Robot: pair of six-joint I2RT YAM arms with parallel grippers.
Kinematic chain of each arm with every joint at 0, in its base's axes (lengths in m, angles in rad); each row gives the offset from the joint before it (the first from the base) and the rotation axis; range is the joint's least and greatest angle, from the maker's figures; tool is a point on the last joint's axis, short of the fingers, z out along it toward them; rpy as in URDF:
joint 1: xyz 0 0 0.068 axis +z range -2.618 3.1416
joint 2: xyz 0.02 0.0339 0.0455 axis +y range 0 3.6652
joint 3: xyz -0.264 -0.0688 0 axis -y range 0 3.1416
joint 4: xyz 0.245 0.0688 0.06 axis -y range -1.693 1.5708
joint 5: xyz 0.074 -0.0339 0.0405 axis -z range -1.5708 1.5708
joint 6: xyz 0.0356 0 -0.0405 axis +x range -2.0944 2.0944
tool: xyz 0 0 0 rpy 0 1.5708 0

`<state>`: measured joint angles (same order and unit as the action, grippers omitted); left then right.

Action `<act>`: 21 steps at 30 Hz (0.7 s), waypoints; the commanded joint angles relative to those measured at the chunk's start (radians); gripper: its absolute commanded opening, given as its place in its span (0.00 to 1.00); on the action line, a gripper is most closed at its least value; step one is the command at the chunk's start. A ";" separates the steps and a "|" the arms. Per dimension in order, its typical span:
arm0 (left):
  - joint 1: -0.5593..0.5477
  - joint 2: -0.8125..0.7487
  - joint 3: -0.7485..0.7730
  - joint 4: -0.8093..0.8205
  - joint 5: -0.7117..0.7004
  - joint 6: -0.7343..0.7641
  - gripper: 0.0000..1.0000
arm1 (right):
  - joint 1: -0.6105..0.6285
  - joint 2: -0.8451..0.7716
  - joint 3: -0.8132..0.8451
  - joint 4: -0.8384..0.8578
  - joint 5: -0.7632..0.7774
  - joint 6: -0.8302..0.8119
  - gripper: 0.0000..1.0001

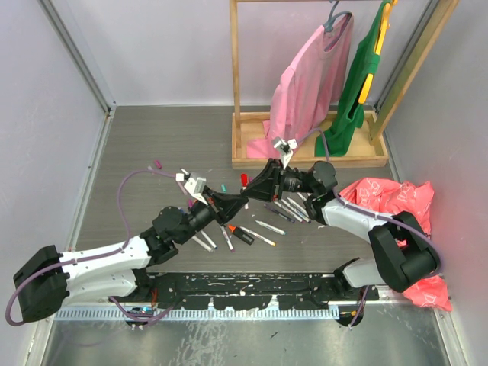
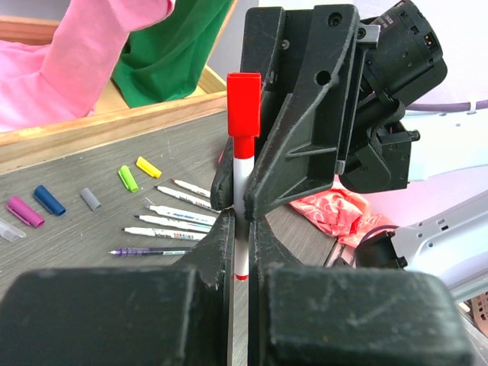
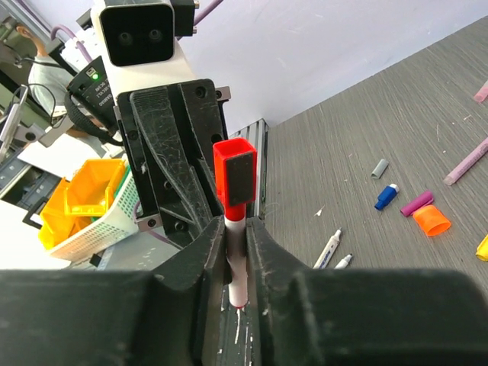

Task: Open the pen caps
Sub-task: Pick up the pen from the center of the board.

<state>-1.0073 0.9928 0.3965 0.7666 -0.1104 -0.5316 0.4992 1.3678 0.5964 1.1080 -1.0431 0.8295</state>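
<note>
A white-barrelled pen with a red cap is held about level between both grippers above the middle of the table. My left gripper is shut on its barrel. My right gripper is shut on the same barrel close to the red cap, which is still on. In the top view the left gripper and right gripper meet tip to tip. Loose caps lie on the table: yellow, green, grey, blue, purple and orange.
Several uncapped pens and a chunky orange-and-black marker lie under the grippers. A wooden clothes rack with a pink shirt and a green garment stands at the back. A red bag lies at the right.
</note>
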 commanded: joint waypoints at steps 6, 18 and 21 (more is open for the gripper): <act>-0.005 -0.017 0.028 0.058 -0.012 -0.007 0.00 | 0.009 -0.012 0.053 -0.017 -0.007 -0.041 0.01; 0.006 -0.250 0.000 -0.100 0.124 0.088 0.76 | 0.007 -0.037 0.106 -0.230 -0.035 -0.184 0.01; 0.067 -0.300 0.031 -0.146 0.181 0.010 0.81 | 0.007 -0.032 0.120 -0.273 -0.052 -0.215 0.01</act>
<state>-0.9924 0.7475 0.3794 0.6674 -0.0032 -0.4820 0.5022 1.3659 0.6582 0.8944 -1.0630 0.6884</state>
